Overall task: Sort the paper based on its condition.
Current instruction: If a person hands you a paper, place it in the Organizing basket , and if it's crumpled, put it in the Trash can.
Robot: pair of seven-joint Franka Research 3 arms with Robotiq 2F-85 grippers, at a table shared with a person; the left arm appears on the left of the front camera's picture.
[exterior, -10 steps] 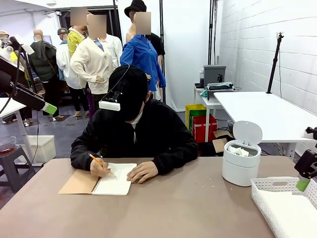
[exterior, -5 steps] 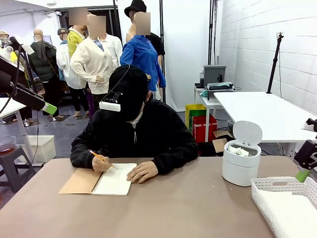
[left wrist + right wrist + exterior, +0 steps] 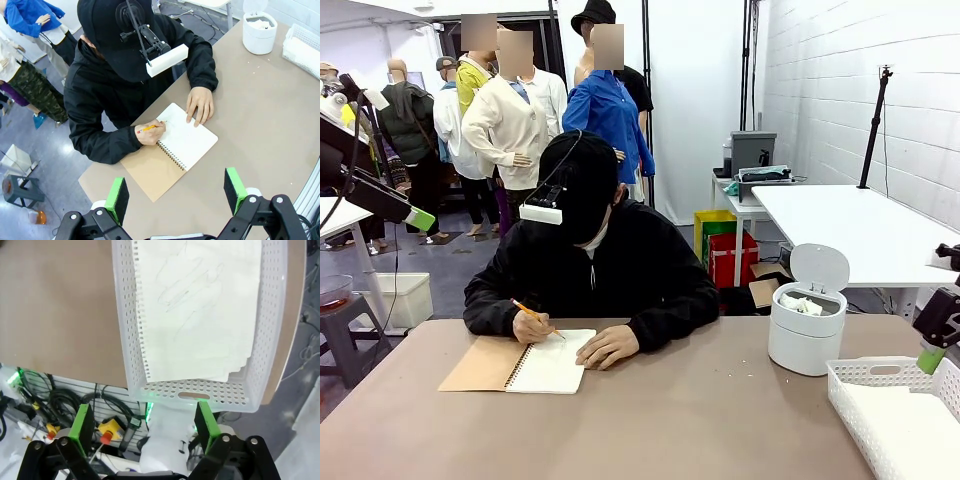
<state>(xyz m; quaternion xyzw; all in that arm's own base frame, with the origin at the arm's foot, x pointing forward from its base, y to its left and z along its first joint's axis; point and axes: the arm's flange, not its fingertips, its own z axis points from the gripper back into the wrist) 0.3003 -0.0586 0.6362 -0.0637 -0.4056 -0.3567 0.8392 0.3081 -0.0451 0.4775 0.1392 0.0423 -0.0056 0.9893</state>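
Note:
Scribbled, torn-out sheets of paper (image 3: 200,315) lie flat in a white perforated basket (image 3: 192,390) at the table's near right corner (image 3: 880,375). Wrinkly paper wads (image 3: 803,304) sit in a small round white bin (image 3: 802,345) with its lid up. My right gripper (image 3: 144,422) hangs open and holds nothing, above the basket's near end, and appears at the right edge of the front view (image 3: 932,355). High at the far left, my left gripper (image 3: 176,192) is open with nothing in it, looking down on the person; one green pad (image 3: 418,217) shows.
A person in black sits across the table, writing with a pencil (image 3: 535,315) in a spiral notebook (image 3: 552,362) with a brown cover, the other hand (image 3: 607,346) resting on the page. Bare brown tabletop lies between notebook, bin and basket. Cables hang below the table's near edge (image 3: 50,395).
My right gripper has risen slightly over the basket. The person's pencil hand has shifted a little to the right along the page. The left arm has not moved.

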